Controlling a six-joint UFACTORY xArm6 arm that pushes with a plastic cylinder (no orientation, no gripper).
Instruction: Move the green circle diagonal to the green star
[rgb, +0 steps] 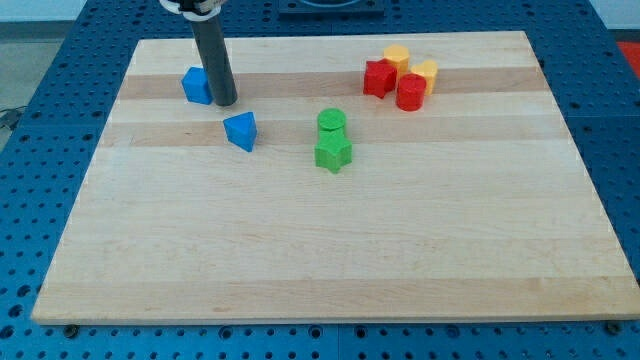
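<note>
Nearest, the green star-shaped block (333, 153) touches the green circle block (331, 122) directly above it, not diagonal; my tip (225, 102), no hand, stands upper left beside a blue block (196, 85), work unstarted.

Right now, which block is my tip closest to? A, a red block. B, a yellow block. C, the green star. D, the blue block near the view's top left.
D: my tip sits right beside the blue block, at its right side in the view.

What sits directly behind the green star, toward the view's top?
The green circle sits right behind the green star, apparently touching it. The star hides the circle's lower edge. My tip is far off, beside a blue block.
</note>
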